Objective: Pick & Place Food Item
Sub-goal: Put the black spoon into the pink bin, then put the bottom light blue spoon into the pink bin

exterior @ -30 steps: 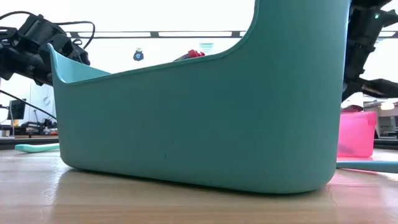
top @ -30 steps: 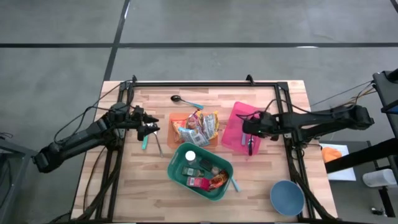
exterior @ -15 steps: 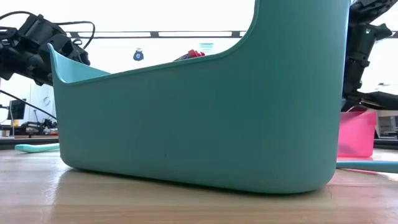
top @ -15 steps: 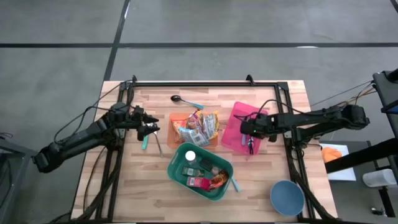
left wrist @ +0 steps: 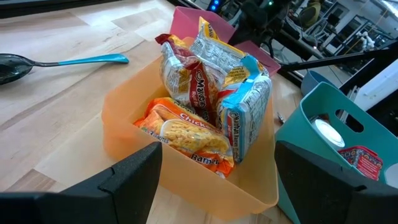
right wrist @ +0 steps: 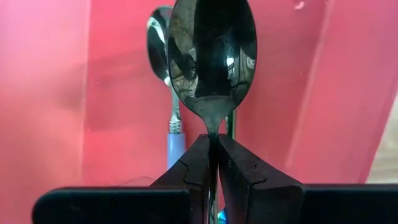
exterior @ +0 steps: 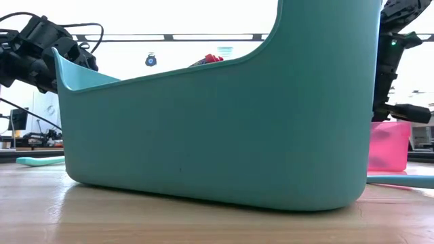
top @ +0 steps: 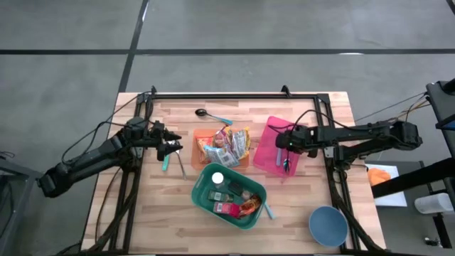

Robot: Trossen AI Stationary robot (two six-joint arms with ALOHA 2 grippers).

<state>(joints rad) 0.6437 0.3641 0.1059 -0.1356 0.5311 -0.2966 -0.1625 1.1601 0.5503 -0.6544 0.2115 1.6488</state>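
My right gripper (top: 285,148) (right wrist: 213,155) hangs over the pink bin (top: 269,151) (right wrist: 50,93), pointing steeply down, shut on a shiny metal spoon (right wrist: 211,50). A second spoon (right wrist: 163,43) with a bluish handle lies inside that bin. My left gripper (top: 173,147) (left wrist: 217,171) waits open, just left of the orange bin (top: 202,136) (left wrist: 124,118). Several ramen packets (top: 226,146) (left wrist: 205,99) stand in that bin. None of the food is held. My right gripper pinches the metal spoon's thin neck (right wrist: 212,129), just behind the bowl, between its two fingertips. The fingers come from above, slanting down along the spoon. Its bowl sticks out beyond them, clear, over the inside of the pink bin. The fingers hide the handle.
A teal bin (top: 227,195) (exterior: 224,129) with packets and a bottle sits near the front middle and blocks most of the low view. A blue bowl (top: 328,225) is at the front right. A spoon (top: 212,114) (left wrist: 56,61) lies behind the orange bin, a teal utensil (top: 166,163) beside my left gripper.
My right gripper has sunk a little toward the pink bin and shifted slightly over it, staying shut on the spoon.
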